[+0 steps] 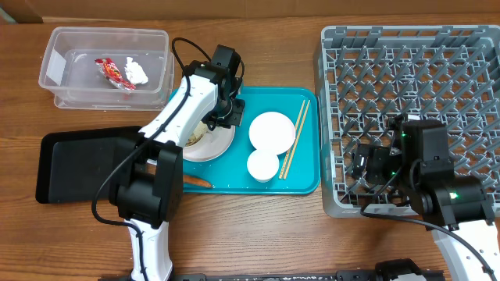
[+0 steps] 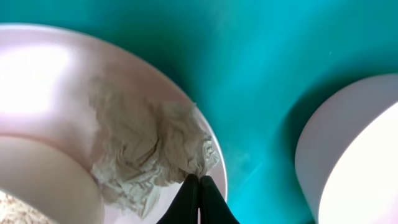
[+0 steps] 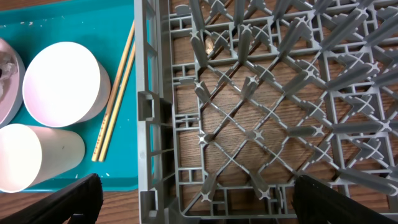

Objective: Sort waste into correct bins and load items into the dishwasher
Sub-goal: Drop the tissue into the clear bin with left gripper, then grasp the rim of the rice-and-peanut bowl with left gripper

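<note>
My left gripper (image 1: pixel 223 117) (image 2: pixel 199 180) is shut, its tips pinching the edge of a crumpled white-beige paper (image 2: pixel 143 149) that lies on the wide plate (image 1: pixel 215 148) (image 2: pixel 50 81). Beige grainy scraps (image 2: pixel 7 211) show at the plate's edge. A thin orange carrot piece (image 1: pixel 195 180) lies at the teal tray's front left. The red wrapper (image 1: pixel 112 72) and a white crumpled paper (image 1: pixel 137 72) lie in the clear tub (image 1: pixel 109 31). My right gripper (image 1: pixel 371 168) (image 3: pixel 196 205) is open and empty over the front left corner of the grey dish rack (image 1: pixel 414 70) (image 3: pixel 249 93).
The teal tray (image 1: pixel 305 183) (image 3: pixel 62 18) also holds a bowl, a small cup (image 1: pixel 262 165) (image 3: pixel 34 155) and chopsticks (image 1: pixel 295 139) (image 3: pixel 115 93). The black tray (image 1: pixel 78 164) lies to its left.
</note>
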You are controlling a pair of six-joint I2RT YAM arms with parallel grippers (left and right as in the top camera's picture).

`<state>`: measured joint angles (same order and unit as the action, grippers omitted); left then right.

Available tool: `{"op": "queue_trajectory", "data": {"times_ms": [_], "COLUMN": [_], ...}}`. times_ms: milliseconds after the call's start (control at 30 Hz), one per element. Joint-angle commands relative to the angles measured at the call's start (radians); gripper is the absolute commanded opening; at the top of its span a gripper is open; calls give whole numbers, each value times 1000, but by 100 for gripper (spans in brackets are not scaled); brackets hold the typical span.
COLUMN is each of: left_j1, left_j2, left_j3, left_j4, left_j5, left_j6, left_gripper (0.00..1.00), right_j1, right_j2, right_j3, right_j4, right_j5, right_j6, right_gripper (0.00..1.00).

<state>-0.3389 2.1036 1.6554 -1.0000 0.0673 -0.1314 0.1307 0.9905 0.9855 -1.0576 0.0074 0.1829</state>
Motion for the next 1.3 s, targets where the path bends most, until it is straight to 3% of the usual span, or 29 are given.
{"op": "queue_trajectory", "data": {"times_ms": [0,200,500,900,1167,1200,1267], "left_j1": [2,39,170,379,413,413,413], "left_j2": [-4,-90,-205,-160,-62,-54,-53], "left_j3": [53,188,270,264,264,264,264], "left_j4": [-37,-89,-11,246,248,247,250], "left_j5": [0,-19,-202,-209,-209,-210,-211], "left_j6": [-4,-3,-3,-19,-18,-18,-18], "left_gripper": [4,4,4,4,4,8,31], "right_j1": [-4,-4,-4,-4,-4,-4,-4], "right_j2": [-2,-2,-2,-2,-2,-2,-2], "right_j3": [29,29,29,29,29,29,29], "right_j4": [4,4,4,4,4,4,3], "right_j5": [11,18,18,18,18,18,18], "right_j6": [0,0,0,1,1,1,1], "right_gripper": [100,100,100,100,100,100,100]}}
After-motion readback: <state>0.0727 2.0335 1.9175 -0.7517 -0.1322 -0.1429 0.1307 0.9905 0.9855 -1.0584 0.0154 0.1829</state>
